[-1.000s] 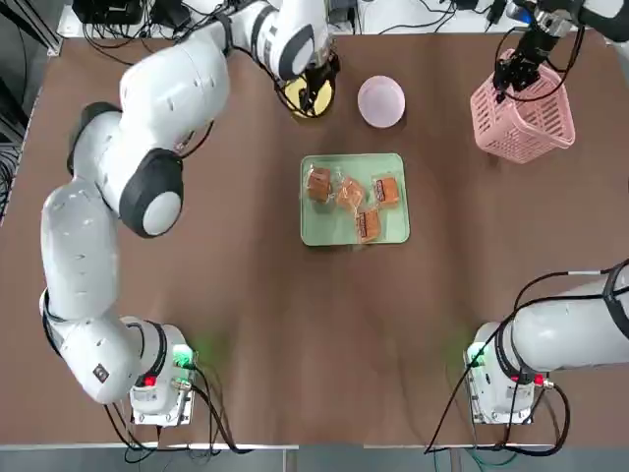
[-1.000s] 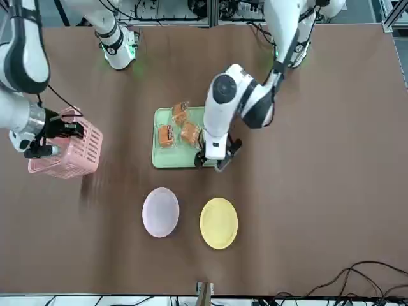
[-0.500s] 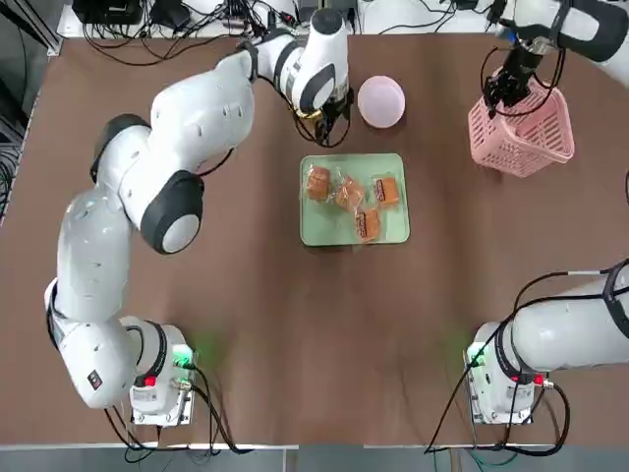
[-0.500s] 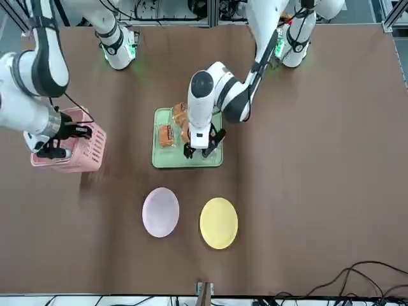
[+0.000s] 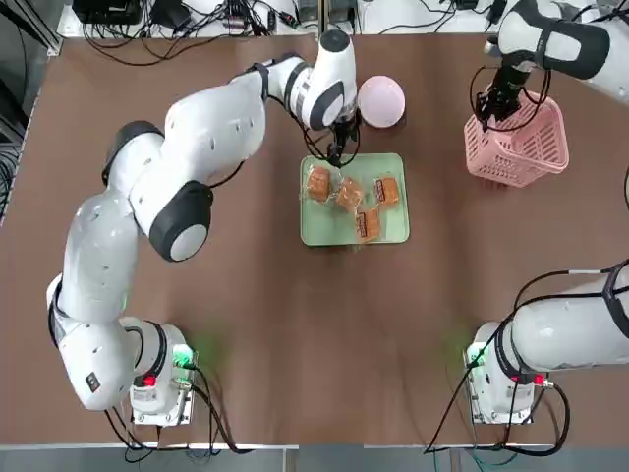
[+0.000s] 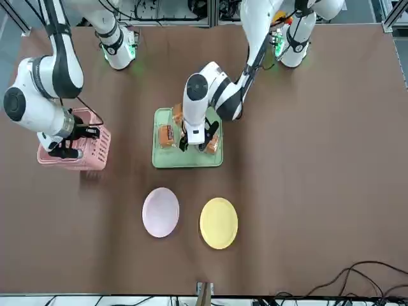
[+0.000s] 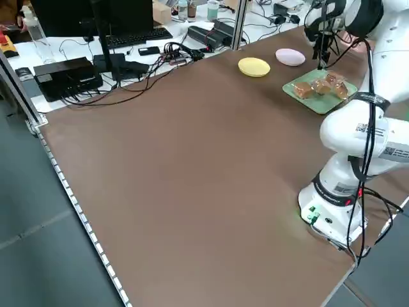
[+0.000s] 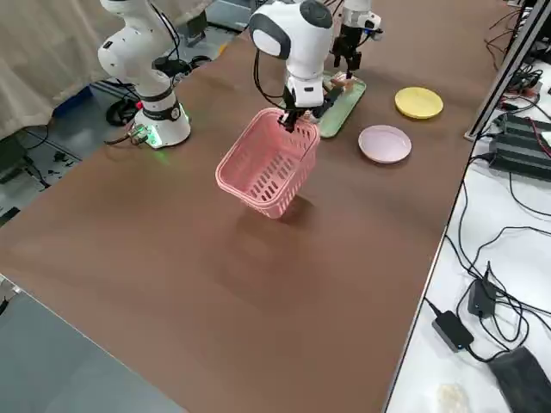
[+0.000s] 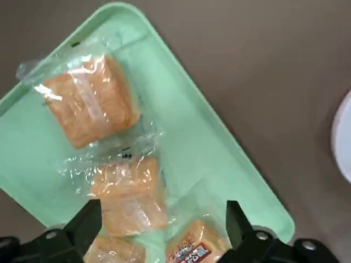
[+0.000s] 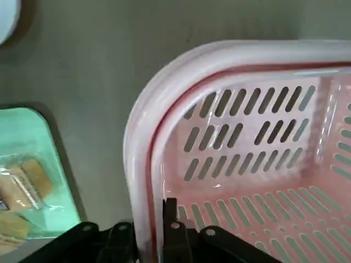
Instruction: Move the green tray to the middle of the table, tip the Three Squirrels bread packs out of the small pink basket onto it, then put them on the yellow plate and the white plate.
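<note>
The left gripper [image 6: 194, 145] has swung over the green tray [image 5: 393, 231], jaws apart; right gripper [image 5: 488, 110] clamps the small pink basket [image 5: 531, 152].

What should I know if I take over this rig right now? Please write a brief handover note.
Left gripper: open, over the green tray, above the bread packs.
Right gripper: shut on the rim of the pink basket, at the table's right far side.
Done: tray in the middle, four packs tipped onto it, basket empty.
Left: set the basket down; move the packs to the yellow plate and white plate, both empty.
</note>
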Robot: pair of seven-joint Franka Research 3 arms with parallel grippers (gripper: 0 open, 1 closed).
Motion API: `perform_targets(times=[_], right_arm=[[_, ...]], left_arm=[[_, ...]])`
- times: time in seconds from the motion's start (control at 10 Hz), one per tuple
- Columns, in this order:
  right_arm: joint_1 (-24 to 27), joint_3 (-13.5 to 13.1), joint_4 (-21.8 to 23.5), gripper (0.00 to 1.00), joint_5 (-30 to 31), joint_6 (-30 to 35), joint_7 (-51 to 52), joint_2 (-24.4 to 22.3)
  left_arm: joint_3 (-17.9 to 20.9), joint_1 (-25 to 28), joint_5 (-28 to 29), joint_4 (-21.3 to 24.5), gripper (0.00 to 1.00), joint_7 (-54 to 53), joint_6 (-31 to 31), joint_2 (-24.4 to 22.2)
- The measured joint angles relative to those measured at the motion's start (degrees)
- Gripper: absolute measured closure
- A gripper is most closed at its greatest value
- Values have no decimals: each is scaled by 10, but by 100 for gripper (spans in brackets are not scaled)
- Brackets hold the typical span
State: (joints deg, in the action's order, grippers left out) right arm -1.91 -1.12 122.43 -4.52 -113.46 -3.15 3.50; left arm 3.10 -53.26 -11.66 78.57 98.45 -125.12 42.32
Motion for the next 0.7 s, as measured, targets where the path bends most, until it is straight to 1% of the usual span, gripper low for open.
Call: perform_targets(times=[0.3, 0.5, 0.7], right_arm=[[1, 3, 26, 93, 37, -11, -2, 0], [2, 5, 53, 93, 68, -53, -2, 0], [10, 5, 69, 93, 76, -87, -2, 1]], left_arm=[[0, -8, -15, 3, 0, 18, 0, 11], [0, -16, -25, 11, 0, 23, 1, 17], [0, -24, -26, 15, 0, 27, 1, 25]])
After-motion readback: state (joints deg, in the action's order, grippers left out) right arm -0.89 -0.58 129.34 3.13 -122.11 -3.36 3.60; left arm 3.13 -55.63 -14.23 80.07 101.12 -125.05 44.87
